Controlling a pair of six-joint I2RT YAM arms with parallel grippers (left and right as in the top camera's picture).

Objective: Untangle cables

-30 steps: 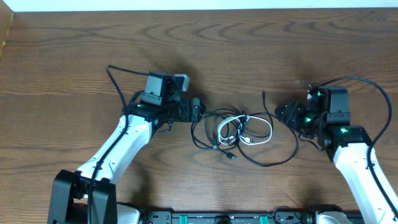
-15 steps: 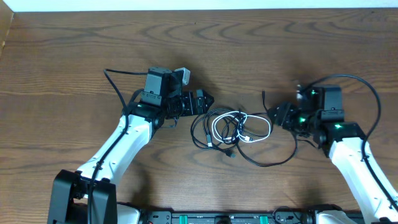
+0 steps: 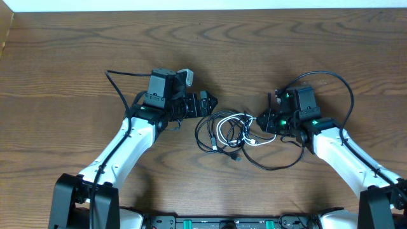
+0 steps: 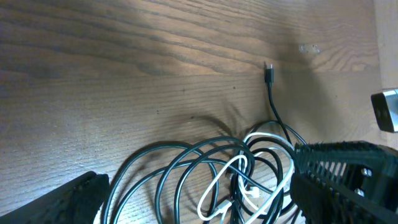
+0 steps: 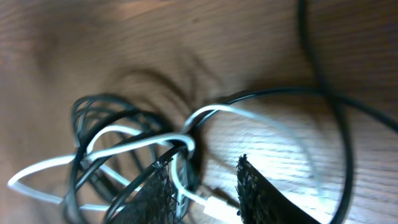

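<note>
On the big brown desk point(image 3: 76, 51), the left hand point(image 3: 210, 107) is spread wide, just left of the cables point(image 3: 232, 137) tangled in the middle. The right hand point(image 3: 262, 122) has a finger on each side of the white cable point(image 4: 268, 132). It does not pinch it yet.

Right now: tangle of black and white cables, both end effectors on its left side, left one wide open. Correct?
Not quite. The end effectors flank the cables: the left end effector, wide open, is on their left, and the right end effector is on their right. The overhead view shows it. The rest holds.
</note>
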